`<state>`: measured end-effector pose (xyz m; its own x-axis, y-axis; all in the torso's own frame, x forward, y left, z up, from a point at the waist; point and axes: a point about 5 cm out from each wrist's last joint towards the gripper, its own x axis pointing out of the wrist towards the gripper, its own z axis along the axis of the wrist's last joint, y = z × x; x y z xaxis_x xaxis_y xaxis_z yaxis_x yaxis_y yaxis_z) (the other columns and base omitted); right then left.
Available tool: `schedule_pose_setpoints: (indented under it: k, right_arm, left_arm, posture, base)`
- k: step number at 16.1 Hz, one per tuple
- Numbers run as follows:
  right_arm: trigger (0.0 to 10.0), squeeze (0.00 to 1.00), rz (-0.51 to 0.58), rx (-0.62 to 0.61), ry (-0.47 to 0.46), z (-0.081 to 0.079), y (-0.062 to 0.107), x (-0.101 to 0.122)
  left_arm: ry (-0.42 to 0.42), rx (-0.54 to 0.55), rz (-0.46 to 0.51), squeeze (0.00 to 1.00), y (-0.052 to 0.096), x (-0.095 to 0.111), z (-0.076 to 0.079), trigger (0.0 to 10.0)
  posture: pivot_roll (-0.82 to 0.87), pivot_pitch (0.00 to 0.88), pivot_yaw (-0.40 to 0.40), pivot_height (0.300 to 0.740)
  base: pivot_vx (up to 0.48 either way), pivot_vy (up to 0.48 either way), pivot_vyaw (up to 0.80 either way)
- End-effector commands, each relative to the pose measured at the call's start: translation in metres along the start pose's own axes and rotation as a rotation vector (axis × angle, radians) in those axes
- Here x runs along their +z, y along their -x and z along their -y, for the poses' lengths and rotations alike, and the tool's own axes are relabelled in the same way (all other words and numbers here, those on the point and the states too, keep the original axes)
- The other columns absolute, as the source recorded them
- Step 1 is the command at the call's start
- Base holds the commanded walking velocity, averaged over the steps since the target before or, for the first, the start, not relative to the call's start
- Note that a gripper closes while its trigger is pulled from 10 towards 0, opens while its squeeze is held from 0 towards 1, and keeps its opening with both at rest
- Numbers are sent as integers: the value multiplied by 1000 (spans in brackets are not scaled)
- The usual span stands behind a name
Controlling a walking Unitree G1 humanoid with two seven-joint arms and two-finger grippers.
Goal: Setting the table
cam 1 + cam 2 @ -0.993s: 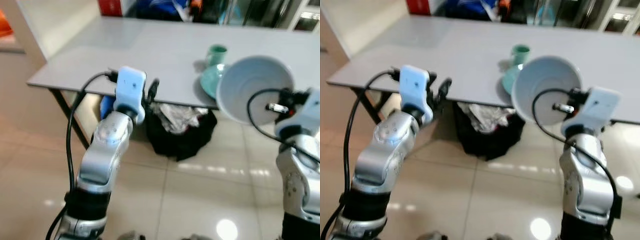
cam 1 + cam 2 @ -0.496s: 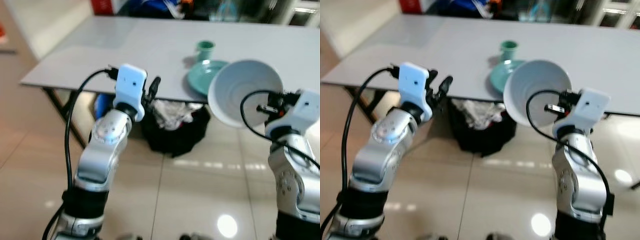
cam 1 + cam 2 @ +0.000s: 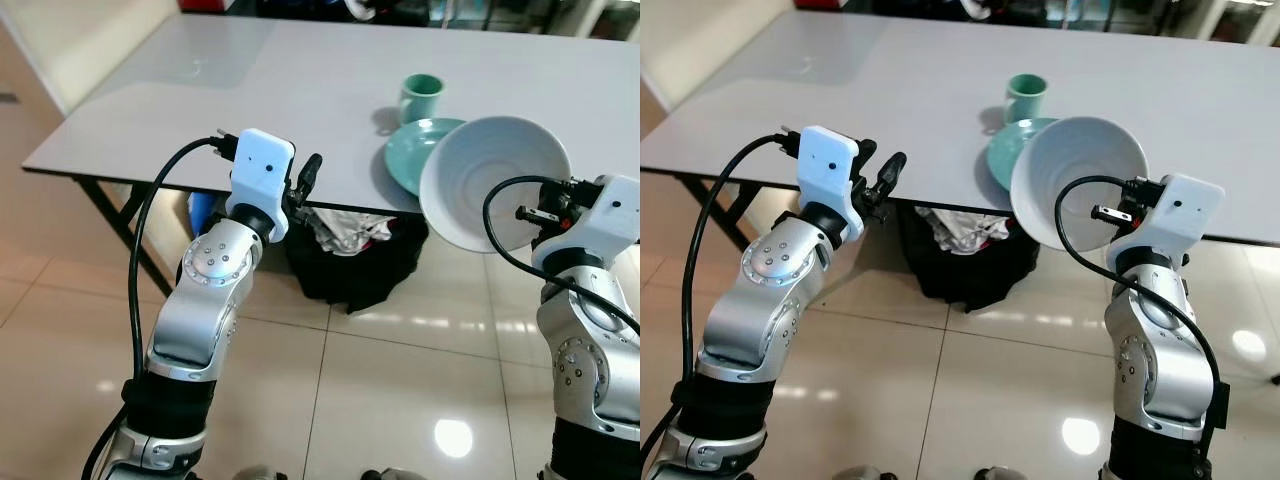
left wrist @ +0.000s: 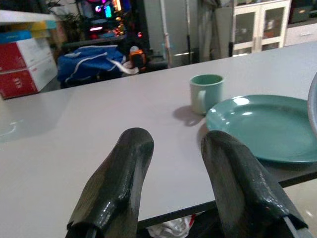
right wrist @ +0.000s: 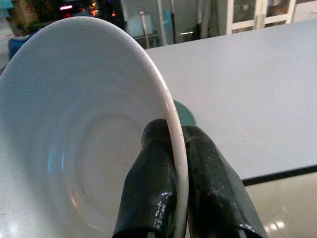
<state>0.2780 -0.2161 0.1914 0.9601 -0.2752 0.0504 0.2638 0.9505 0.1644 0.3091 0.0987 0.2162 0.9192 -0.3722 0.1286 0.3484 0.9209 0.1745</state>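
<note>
White ceramic bowl (image 3: pixel 492 190) held at right of centre in the left eye view, tilted on edge with its mouth toward the camera, over the near edge of the grey rectangular table (image 3: pixel 250 95). Right gripper (image 5: pixel 171 148) clamped on the bowl's rim, one black finger inside the wall and one outside, as seen in the right wrist view. Round teal ceramic plate (image 3: pixel 420 150) lying flat on the table just behind the bowl and partly hidden by it; teal ceramic mug (image 3: pixel 421 97) standing upright just beyond the plate, toward upper centre. Left gripper (image 4: pixel 171 153) empty, fingers parted, raised at the near table edge left of centre, pointed across the tabletop toward mug and plate. Crumpled black bag (image 3: pixel 355 255) on the tiled floor under the table. Judged: bowl rigid, glazed, likely slippery and breakable; moderate weight hanging from a single rim pinch, so prone to swing or slip if jolted. Rim hold adequate for carrying; levelling advised before lowering onto the plate or bare tabletop, base down, gently.
</note>
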Motion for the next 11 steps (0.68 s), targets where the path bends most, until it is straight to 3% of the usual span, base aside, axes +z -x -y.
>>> schedule_pose_setpoints:
  k: [1, 5, 11]
  right_arm:
    - [10000, 0, 24, -4, -20, 0, -1, 7]
    - [10000, 0, 25, -4, -18, 0, -1, 7]
    - [10000, 0, 23, -1, -17, 0, -1, 7]
  left_arm:
    - [-3, -11, 2, 0, -1, 1, 0, 10000]
    - [-1, -15, 1, 0, -1, 1, 0, 10000]
    - [-3, -20, 1, 0, -1, 1, 0, 10000]
  posture:
    - [-42, 75, 18, 740]
    - [-41, 78, 20, 740]
    - [-38, 79, 24, 740]
  base:
    - [274, 0, -550]
    - [311, 0, -800]
    - [316, 0, 0]
